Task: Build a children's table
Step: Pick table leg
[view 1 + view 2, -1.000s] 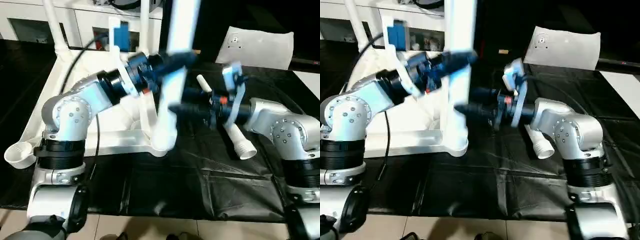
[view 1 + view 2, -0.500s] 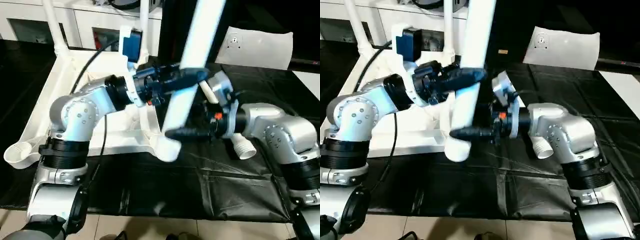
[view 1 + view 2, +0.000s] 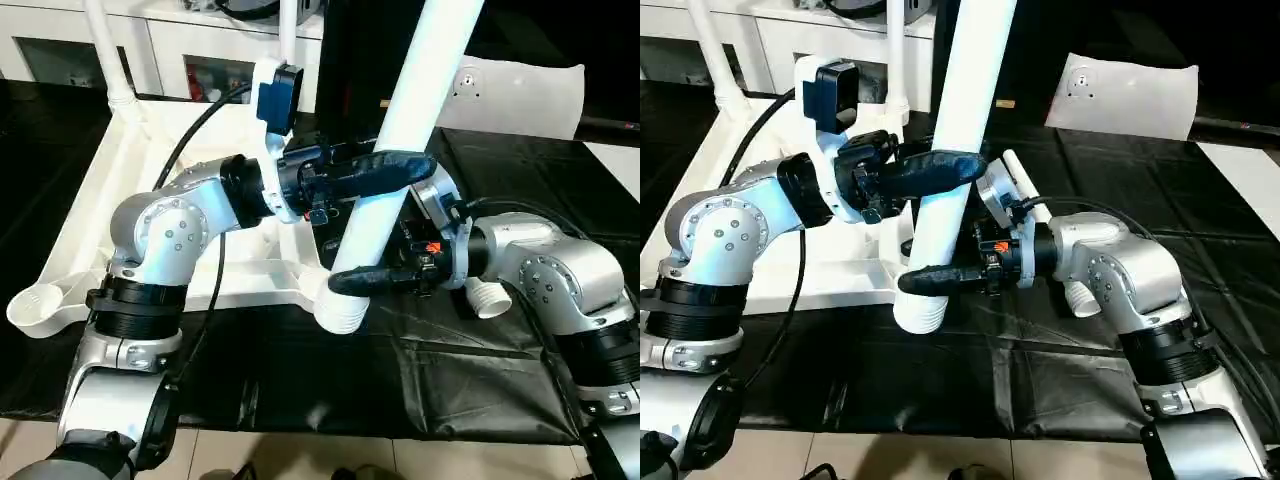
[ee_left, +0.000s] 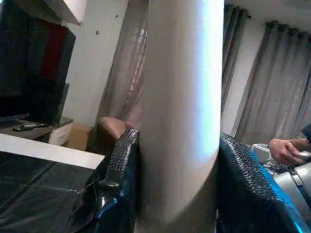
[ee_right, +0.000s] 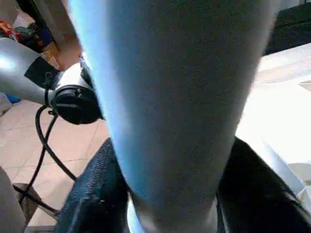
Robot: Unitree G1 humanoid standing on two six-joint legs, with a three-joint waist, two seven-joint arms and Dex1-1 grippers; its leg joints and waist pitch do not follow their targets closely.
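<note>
- Holding a long white leg (image 3: pixel 400 150) between both arms is the step judged to be in hand; the leg is carried in the air over the front of the black-covered table (image 3: pixel 420 380), tilted, its narrow end up and away from the robot, its wide open end low and toward it.
- The left gripper (image 3: pixel 385 172) is seen clamped across the leg partway up, a black finger (image 4: pixel 119 184) pressed to each side of the shaft.
- The right gripper (image 3: pixel 370 280) is set around the leg just above its wide end; its jaws are seen against the shaft on both sides, though whether the grip is fully made cannot be told.
- The tabletop (image 3: pixel 110 200) lies upside down to the left of the leg, two legs already standing in its far sockets.
- A fourth leg (image 3: pixel 485 295) lies on the table beside the right forearm.
- The near corner socket is judged to lie just left of and behind the leg's wide end, so the long axis must be brought upright over it; the right gripper is nearer that end.
</note>
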